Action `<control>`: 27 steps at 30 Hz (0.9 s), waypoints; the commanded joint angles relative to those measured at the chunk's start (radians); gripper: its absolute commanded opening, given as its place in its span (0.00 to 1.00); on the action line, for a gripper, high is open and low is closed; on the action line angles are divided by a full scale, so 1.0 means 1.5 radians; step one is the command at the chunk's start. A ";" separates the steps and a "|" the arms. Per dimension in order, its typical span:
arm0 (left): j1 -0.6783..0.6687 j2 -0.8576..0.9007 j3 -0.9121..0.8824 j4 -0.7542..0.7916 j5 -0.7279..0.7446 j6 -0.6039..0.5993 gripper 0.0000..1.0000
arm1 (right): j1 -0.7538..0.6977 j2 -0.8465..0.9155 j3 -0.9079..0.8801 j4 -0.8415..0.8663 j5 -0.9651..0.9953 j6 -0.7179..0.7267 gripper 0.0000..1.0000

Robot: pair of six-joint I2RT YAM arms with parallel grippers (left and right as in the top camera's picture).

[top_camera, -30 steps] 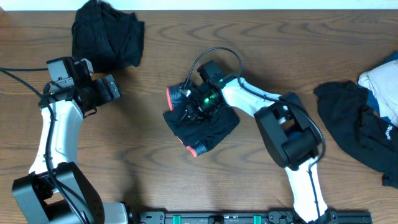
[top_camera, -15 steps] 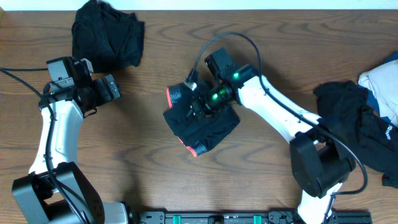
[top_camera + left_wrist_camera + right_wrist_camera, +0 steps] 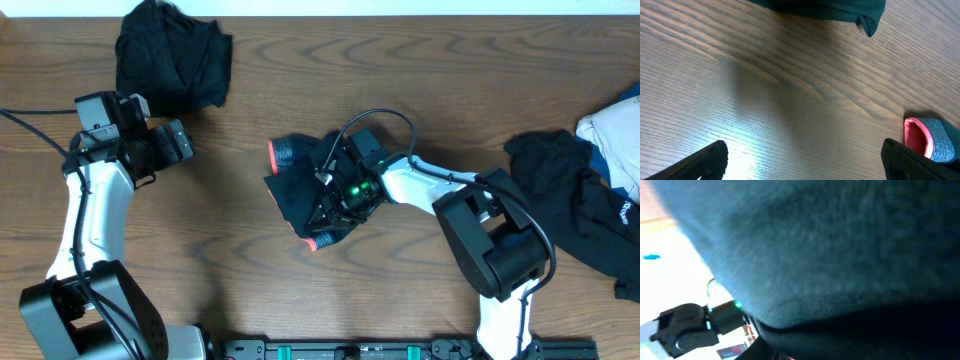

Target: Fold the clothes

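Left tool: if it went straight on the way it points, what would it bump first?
Probably the bare table. The open left tool faces plain wood; the black pile lies farther ahead and the red band off to the right. Depth is hard to judge.

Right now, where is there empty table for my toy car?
Bare table lies between the left arm and the folded black garment, and along the far side between the black heap and the right-hand clothes pile. The middle is crowded: the right gripper is on the garment.
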 commanded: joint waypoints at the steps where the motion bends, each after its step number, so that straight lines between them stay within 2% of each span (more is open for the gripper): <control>1: 0.003 -0.010 0.013 -0.011 -0.003 -0.006 0.98 | -0.014 -0.006 0.005 0.013 -0.009 0.016 0.22; 3: 0.003 -0.010 0.013 -0.020 0.000 -0.006 0.98 | -0.015 -0.023 0.021 0.011 -0.009 0.004 0.27; 4: 0.003 -0.010 0.013 -0.024 0.010 -0.006 0.98 | -0.015 -0.035 0.031 0.007 -0.009 -0.006 0.33; 5: 0.003 -0.010 0.013 -0.028 0.023 -0.006 0.98 | -0.015 -0.048 0.039 0.002 -0.009 -0.015 0.43; 7: 0.003 -0.010 0.013 -0.035 0.068 -0.003 0.98 | -0.017 -0.077 0.056 -0.011 -0.009 -0.036 0.71; 10: 0.003 -0.010 0.013 -0.064 0.168 0.007 0.98 | -0.021 -0.117 0.077 -0.020 -0.009 -0.043 0.85; 13: 0.002 -0.010 0.013 -0.116 0.252 0.017 0.98 | -0.038 -0.151 0.082 -0.019 0.001 -0.043 0.91; 18: -0.011 -0.010 -0.004 -0.193 0.266 0.022 0.98 | -0.102 -0.191 0.083 -0.016 0.033 -0.048 0.95; 21: -0.025 -0.010 -0.040 -0.186 0.358 0.033 0.98 | -0.153 -0.201 0.083 0.001 0.018 -0.048 0.97; 25: -0.046 -0.010 -0.080 -0.148 0.492 0.090 0.98 | -0.211 -0.203 0.083 0.013 -0.006 -0.048 0.98; 27: -0.058 -0.010 -0.097 -0.119 0.505 0.094 0.98 | -0.239 -0.203 0.083 0.010 0.005 -0.053 0.98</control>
